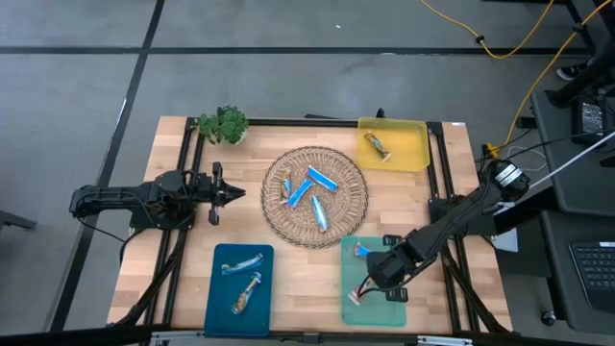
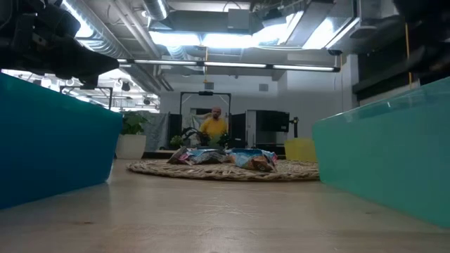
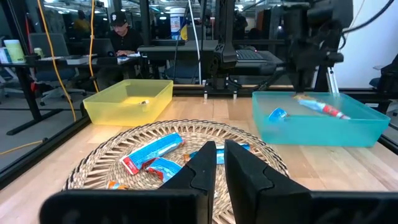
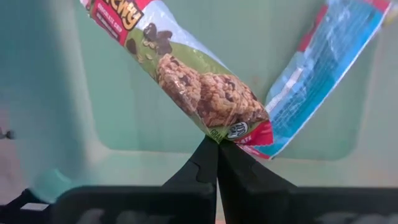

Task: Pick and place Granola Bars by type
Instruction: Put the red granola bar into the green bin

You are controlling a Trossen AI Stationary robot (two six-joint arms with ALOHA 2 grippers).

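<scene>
Right tool (image 4: 217,144) is over the teal rectangular tray (image 1: 357,309) at the bench's front edge, right of centre. Its two dark fingers are pinched together on the end seam of a shiny wrapped granola bar (image 4: 186,74); the wrapper is green and white with a printed chocolate-chip bar picture, red at the gripped end. Crossing beside it in the right wrist view is a light-blue wrapped bar with red ends (image 4: 329,68), lying on the tray floor. In the high view the tray also holds a small blue-wrapped bar (image 1: 362,251) near its back end.

Left tool (image 1: 233,192) hovers near the left side of the bench, pointing at the round woven wicker mat (image 1: 351,187) at bench centre. Its fingers stand nearly together with a narrow gap; nothing is between them.

On the mat: several bright blue wrapped bars (image 1: 322,180) with red tips, loosely piled near the middle, and an orange-brown one (image 1: 285,187) at the mat's left part.

Dark blue rectangular tray (image 1: 216,298) at the front edge, left of centre, holds two silvery bars (image 1: 242,266), one behind the other.

Yellow rectangular tray (image 1: 411,144) at the back right corner holds one orange-brown bar (image 1: 379,146).

A leafy green sprig (image 1: 223,124) sits at the back edge, left of centre.
</scene>
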